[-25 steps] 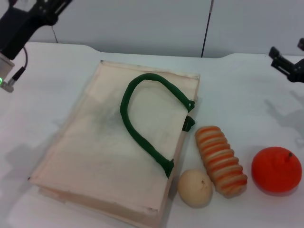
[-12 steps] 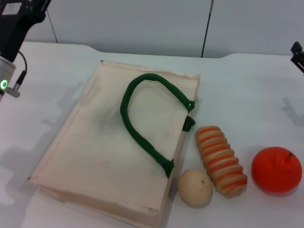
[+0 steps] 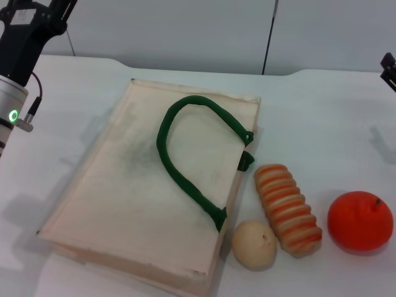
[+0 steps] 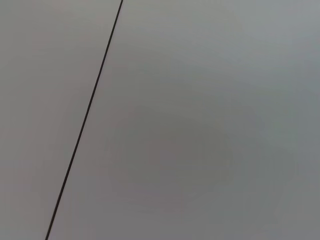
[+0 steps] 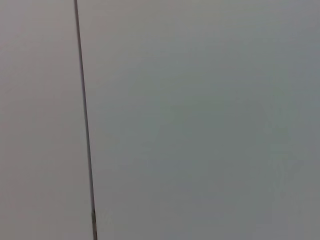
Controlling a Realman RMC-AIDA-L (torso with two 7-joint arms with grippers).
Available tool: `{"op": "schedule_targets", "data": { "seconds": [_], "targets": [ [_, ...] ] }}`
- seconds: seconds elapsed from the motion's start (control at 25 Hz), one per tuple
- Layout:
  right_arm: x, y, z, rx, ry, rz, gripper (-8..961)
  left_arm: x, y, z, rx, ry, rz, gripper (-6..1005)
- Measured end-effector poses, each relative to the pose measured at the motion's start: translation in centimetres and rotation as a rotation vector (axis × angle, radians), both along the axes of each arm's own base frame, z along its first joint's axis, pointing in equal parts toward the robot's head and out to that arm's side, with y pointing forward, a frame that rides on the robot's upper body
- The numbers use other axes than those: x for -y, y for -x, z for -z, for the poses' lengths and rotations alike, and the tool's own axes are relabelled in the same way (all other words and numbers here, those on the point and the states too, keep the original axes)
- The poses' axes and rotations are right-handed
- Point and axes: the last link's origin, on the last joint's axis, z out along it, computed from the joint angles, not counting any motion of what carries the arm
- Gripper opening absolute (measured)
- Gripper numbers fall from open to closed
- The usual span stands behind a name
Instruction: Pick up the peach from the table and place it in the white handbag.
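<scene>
The white handbag [image 3: 136, 185] lies flat on the table at left centre, with its dark green handle [image 3: 179, 164] curled on top. No pink peach shows in any view. My left arm [image 3: 21, 52] is raised at the far left, above the table and away from the bag, and its gripper [image 3: 59, 7] runs off the top edge. Only a black tip of my right gripper [image 3: 390, 69] shows at the right edge, far from the bag. Both wrist views show only a grey wall with a dark seam.
A beige-tan ball [image 3: 253, 245] lies by the bag's near right corner. It touches an orange-and-cream ridged bread roll [image 3: 288, 209]. A bright orange fruit [image 3: 360, 221] sits further right. The white table [image 3: 322, 124] ends at a grey wall behind.
My right gripper has drawn back to the right edge of the view. My left arm has shifted slightly at the top left. The bag and the foods have not moved.
</scene>
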Motion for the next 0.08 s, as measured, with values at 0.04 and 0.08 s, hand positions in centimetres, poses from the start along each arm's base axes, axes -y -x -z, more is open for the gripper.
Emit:
{"op": "schedule_targets", "data": {
  "seconds": [0.04, 0.08],
  "targets": [
    [-0.01, 0.01, -0.01, -0.001, -0.001, 0.000, 893, -0.01, 0.00, -0.01, 0.000, 0.001, 0.001, 745],
    [-0.02, 0.02, -0.01, -0.001, -0.001, 0.000, 893, -0.01, -0.02, 0.01, 0.000, 0.003, 0.002, 745]
  ]
}}
